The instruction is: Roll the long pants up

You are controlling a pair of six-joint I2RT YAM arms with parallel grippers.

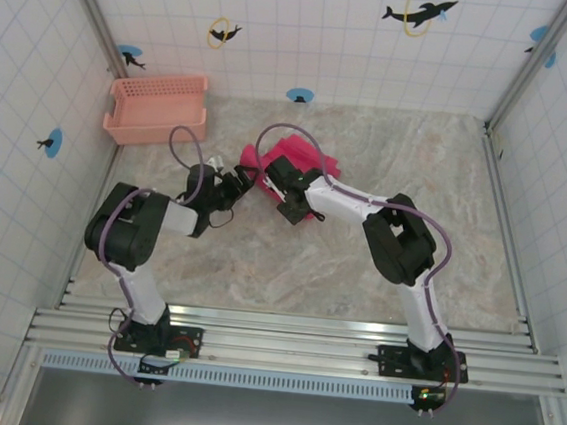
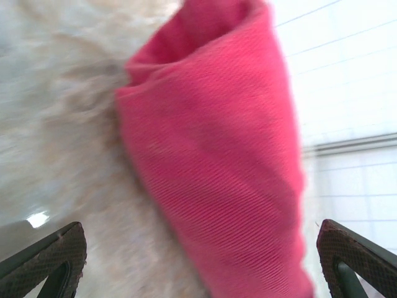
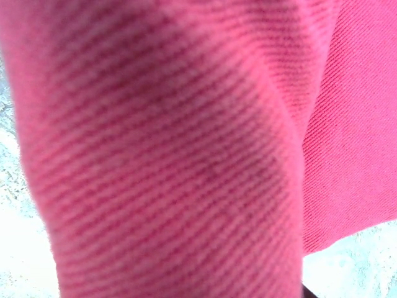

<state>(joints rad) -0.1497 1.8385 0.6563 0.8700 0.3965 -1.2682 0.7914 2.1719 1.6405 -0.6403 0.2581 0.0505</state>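
Watching from the remote station, I log the long pants [image 1: 307, 155] as a bunched magenta heap on the marbled table [image 1: 399, 163], directly under and just beyond the two wrists, which meet over its near edge. From overhead, the left gripper [image 1: 242, 183] points at the heap's left end, its tip just beside the cloth; the right gripper [image 1: 275, 177] comes in from the other side and sits on top of the heap, near the left one. On the left wrist camera I see both fingers [image 2: 59, 257] at the bottom corners of the view, spread wide with nothing pinched between them: the jaws stand open. Straight ahead of those fingers a thick fold of the pants [image 2: 217, 174] rises away from the hand, its lower end passing between the fingertips; I cannot tell whether it touches either pad. Pale table surface lies to the left of the fold, white tiled wall to its right. On the right wrist camera the ribbed weave of the pants [image 3: 186, 155] sits pressed close to the lens, blurred, with a second layer of the same cloth off to the right and a sliver of table at the lower corners. I cannot tell how the right hand's jaws stand. A salmon slatted basket [image 1: 158, 110] rests well apart, beyond the left hand and off to its left, against the wall.
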